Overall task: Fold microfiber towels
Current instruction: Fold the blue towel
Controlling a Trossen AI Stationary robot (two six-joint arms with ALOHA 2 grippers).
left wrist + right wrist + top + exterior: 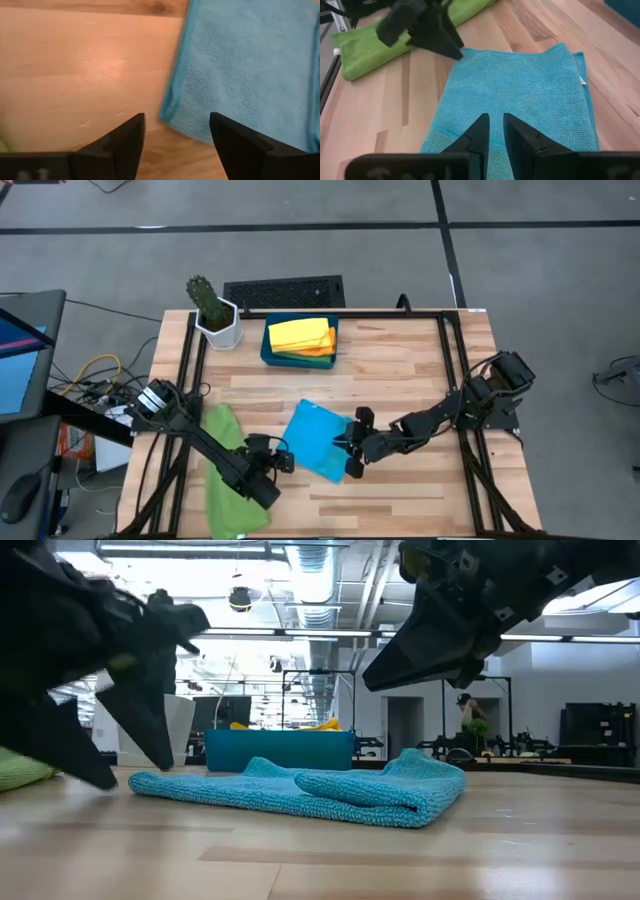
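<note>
A sky-blue microfiber towel [318,438] lies folded on the wooden table, its thick folded end [400,802] toward the right. My left gripper [283,460] stands open at the towel's near-left corner [172,112], with a finger on either side of that corner and low over the table. My right gripper [496,120] hangs above the towel's right edge [440,780], its fingers nearly together with nothing between them. A green towel [232,475] lies under my left arm. Yellow and orange towels [300,337] rest in the teal tray [268,352].
A potted cactus [213,312] stands at the far left beside the tray. A dark metal frame [450,380] runs along the table's sides. Bare wood lies near the front edge [400,500] and to the right of the blue towel.
</note>
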